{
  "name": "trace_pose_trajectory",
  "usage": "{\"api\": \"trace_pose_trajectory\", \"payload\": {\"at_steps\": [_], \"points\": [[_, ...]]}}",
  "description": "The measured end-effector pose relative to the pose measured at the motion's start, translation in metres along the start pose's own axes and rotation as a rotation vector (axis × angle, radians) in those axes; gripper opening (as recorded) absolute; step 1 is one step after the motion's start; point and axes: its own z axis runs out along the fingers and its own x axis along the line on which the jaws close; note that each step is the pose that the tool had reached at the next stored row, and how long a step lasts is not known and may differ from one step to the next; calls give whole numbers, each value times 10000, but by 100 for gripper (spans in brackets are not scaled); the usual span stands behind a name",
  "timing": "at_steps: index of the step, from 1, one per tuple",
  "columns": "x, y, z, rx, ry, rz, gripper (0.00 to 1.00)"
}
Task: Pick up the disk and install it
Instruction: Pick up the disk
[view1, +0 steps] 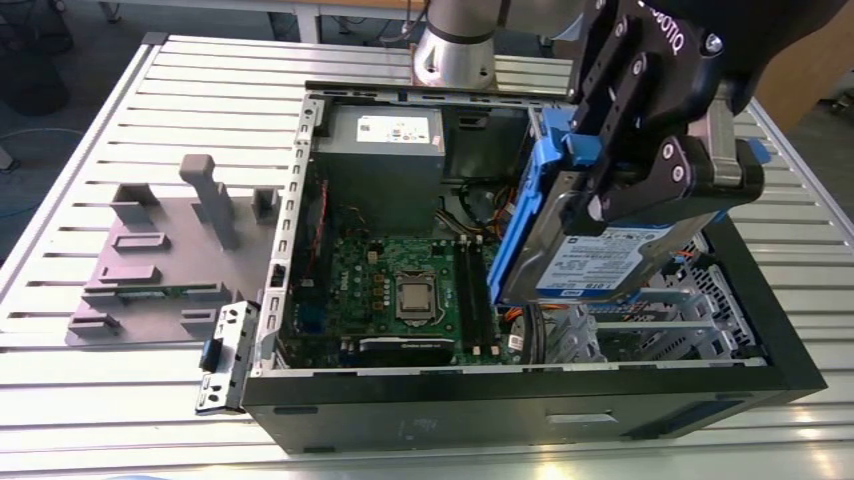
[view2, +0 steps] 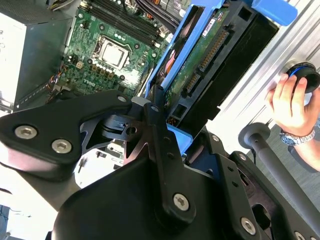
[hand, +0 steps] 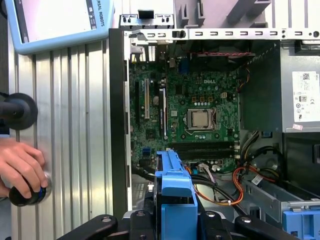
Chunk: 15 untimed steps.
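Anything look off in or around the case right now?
The disk is tilted on edge in the gripper, above the open case and not seated in any bay. A person's hand grips a round knob on the table near the case. No damage or spill shows.

Open computer case (view1: 534, 400), grey fixture (view1: 147, 270)

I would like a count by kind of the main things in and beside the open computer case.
disk: 1
gripper, shut on the disk: 1
computer case: 1
motherboard: 1
power supply: 1
grey fixture block: 1
person's hand: 1
Total: 7
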Motion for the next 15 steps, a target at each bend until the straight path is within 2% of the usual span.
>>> {"api": "trace_pose_trajectory", "payload": {"at_steps": [15], "points": [[-2, -53, 9, 0, -1, 0, 36]]}}
